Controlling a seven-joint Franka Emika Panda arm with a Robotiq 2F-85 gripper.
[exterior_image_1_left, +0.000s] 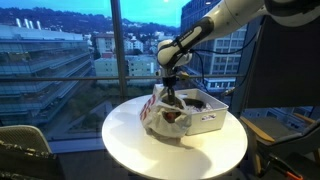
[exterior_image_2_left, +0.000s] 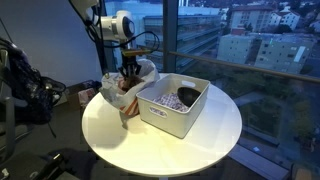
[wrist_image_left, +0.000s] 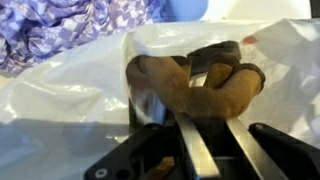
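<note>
Black gripper pinching a brown soft lump.
Jaws clamp it over a crinkled white plastic bag, beside a white rectangular plastic bin.

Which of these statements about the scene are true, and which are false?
1. The table is round and white. True.
2. The pincer is shut on a brown soft thing over a white plastic bag. True.
3. The white bin stands on the floor. False: it stands on the table, right beside the bag.
4. The bin is empty. False: a purplish thing lies in it.
5. Buildings show through the window. True.
</note>
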